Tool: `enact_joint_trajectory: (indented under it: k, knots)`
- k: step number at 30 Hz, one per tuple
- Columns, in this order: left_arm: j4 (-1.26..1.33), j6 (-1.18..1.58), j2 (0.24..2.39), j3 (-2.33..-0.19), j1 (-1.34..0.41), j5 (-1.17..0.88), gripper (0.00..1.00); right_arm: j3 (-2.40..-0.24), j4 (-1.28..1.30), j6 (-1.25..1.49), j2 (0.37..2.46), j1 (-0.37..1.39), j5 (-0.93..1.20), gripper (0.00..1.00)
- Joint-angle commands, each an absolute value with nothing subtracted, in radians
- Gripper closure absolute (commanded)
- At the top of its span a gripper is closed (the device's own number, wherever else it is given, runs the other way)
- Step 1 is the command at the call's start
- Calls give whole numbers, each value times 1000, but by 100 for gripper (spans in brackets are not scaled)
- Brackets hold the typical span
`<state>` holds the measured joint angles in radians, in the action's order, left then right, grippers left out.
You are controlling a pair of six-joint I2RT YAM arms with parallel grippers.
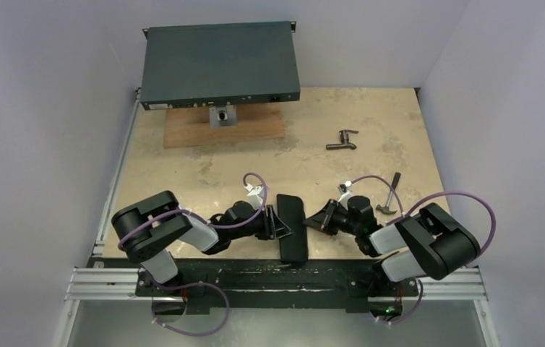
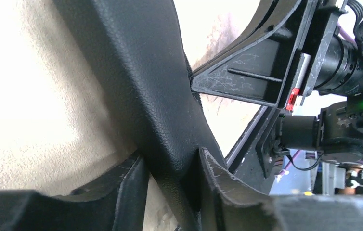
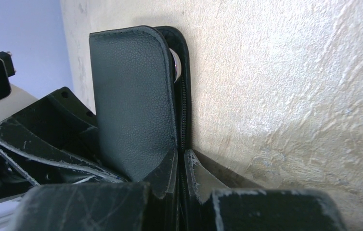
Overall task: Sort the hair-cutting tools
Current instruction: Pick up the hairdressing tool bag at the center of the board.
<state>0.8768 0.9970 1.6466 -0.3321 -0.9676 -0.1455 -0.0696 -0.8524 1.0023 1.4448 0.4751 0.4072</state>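
A black leather zip case [image 1: 293,225] lies at the near middle of the table between both grippers. My left gripper [image 1: 277,223] is closing on the case's flap [image 2: 136,72], with a finger on each side [image 2: 175,190]. My right gripper [image 1: 314,220] is shut on the case's zipper edge [image 3: 182,166]. The case's grained cover [image 3: 131,96] lies flat on top, slightly parted at the far end. A small silver glint [image 3: 175,60] shows inside the gap. The comb, scissors and clip are hidden from view.
A small hammer [image 1: 390,195] lies right of my right gripper. A dark T-shaped fitting [image 1: 342,139] lies farther back. A flat dark box [image 1: 219,65] rests on a wooden board [image 1: 255,130] at the back, with a small metal piece [image 1: 221,116] in front.
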Motion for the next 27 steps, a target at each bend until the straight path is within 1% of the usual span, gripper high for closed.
enact_joint_trajectory:
  k: [1, 4, 6, 7, 10, 12, 14, 16, 20, 24, 27]
  knots:
    - [875, 968, 1678, -368, -986, -226, 73, -59, -692, 950, 1420, 495, 378, 100]
    - [896, 972, 1661, -337, -982, -198, 88, -81, -598, 925, 1329, 494, 371, 100]
    - [938, 986, 1641, -299, -974, -178, 91, -113, -509, 902, 1264, 495, 373, 99]
    - [964, 993, 1630, -279, -967, -175, 93, -130, -465, 892, 1227, 495, 374, 92]
    - [1021, 1003, 1577, -220, -952, -167, 95, -183, -335, 862, 1111, 494, 389, 58]
    - [1024, 1002, 1501, -187, -947, -156, 97, -228, -261, 849, 1031, 493, 399, 40]
    - [1005, 997, 1412, -160, -943, -143, 98, -267, -192, 824, 962, 493, 409, 30]
    - [958, 988, 1306, -150, -940, -137, 98, -300, -134, 804, 900, 493, 427, 24]
    - [773, 950, 1050, -178, -937, -117, 98, -330, -111, 780, 826, 492, 483, 17]
    - [591, 899, 807, -226, -931, -122, 98, -312, -256, 801, 762, 491, 637, 11]
    - [490, 881, 682, -261, -926, -138, 98, -306, -416, 863, 735, 492, 758, 6]
